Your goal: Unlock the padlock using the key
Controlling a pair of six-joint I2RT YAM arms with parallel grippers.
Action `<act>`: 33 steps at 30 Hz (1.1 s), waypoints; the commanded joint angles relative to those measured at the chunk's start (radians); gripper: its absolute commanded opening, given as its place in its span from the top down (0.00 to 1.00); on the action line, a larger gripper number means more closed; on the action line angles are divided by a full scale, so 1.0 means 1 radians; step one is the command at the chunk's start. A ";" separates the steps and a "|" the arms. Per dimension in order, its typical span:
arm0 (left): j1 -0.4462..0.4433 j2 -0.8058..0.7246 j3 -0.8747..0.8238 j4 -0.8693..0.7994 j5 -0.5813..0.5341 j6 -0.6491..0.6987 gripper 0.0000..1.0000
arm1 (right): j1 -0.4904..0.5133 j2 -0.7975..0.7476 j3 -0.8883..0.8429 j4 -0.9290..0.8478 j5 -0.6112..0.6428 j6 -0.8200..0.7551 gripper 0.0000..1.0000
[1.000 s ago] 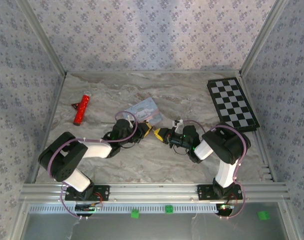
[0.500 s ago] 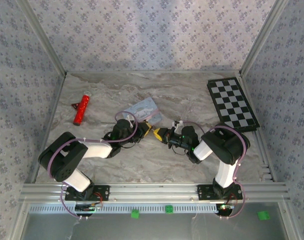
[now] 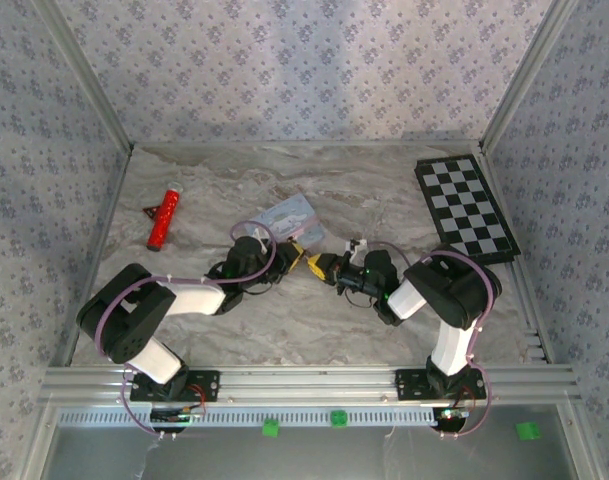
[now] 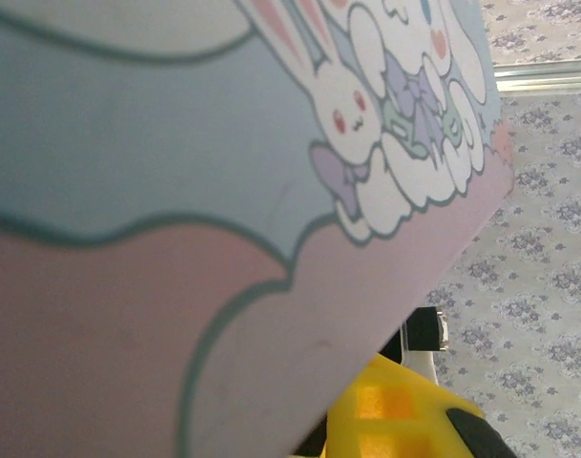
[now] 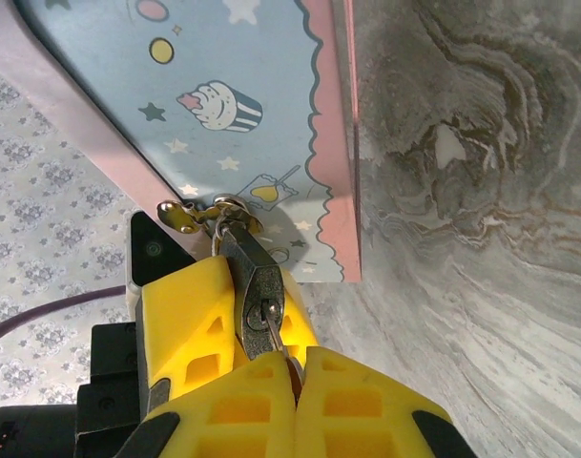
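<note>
Grey marbled table (image 3: 384, 190): red tube (image 3: 163, 217) lying left side, checkerboard (image 3: 465, 208) far-right corner.

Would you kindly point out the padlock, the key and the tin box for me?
padlock (image 5: 255, 275): right wrist view, dark body.
key (image 5: 276, 336): right wrist view, metal shank.
tin box (image 5: 223, 67): right wrist view, blue printed face.

Dark padlock (image 5: 253, 274) on tin hasp (image 5: 189, 216), key (image 5: 274, 335) inserted
</note>
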 commanded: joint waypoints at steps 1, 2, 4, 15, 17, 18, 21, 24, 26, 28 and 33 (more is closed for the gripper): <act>-0.079 -0.010 0.056 0.079 0.201 0.001 0.93 | -0.020 -0.013 0.096 0.030 -0.052 -0.070 1.00; -0.080 -0.012 0.056 0.078 0.201 0.000 0.93 | -0.028 -0.010 0.104 0.029 -0.075 -0.101 1.00; -0.080 -0.018 0.056 0.077 0.201 0.000 0.94 | -0.041 0.001 0.113 0.029 -0.111 -0.137 1.00; -0.081 -0.056 0.061 0.047 0.199 0.012 0.94 | -0.093 0.031 0.128 0.030 -0.176 -0.179 1.00; -0.082 -0.056 0.064 0.050 0.200 0.011 0.94 | -0.098 0.035 0.140 0.031 -0.187 -0.175 1.00; -0.083 -0.056 0.061 0.052 0.200 0.011 0.94 | -0.099 0.035 0.146 0.031 -0.189 -0.173 1.00; -0.083 -0.054 0.061 0.072 0.201 0.002 0.95 | -0.098 0.037 0.159 0.030 -0.192 -0.170 1.00; -0.085 -0.053 0.065 0.103 0.208 -0.012 0.95 | -0.098 0.043 0.168 0.030 -0.197 -0.170 1.00; -0.088 -0.052 0.070 0.114 0.212 -0.017 0.95 | -0.098 0.043 0.174 0.030 -0.200 -0.173 1.00; -0.088 -0.057 0.073 0.114 0.216 -0.016 0.95 | -0.098 0.043 0.186 0.031 -0.202 -0.168 1.00; -0.090 -0.071 0.081 0.097 0.220 -0.004 0.95 | -0.095 0.028 0.223 0.031 -0.206 -0.155 1.00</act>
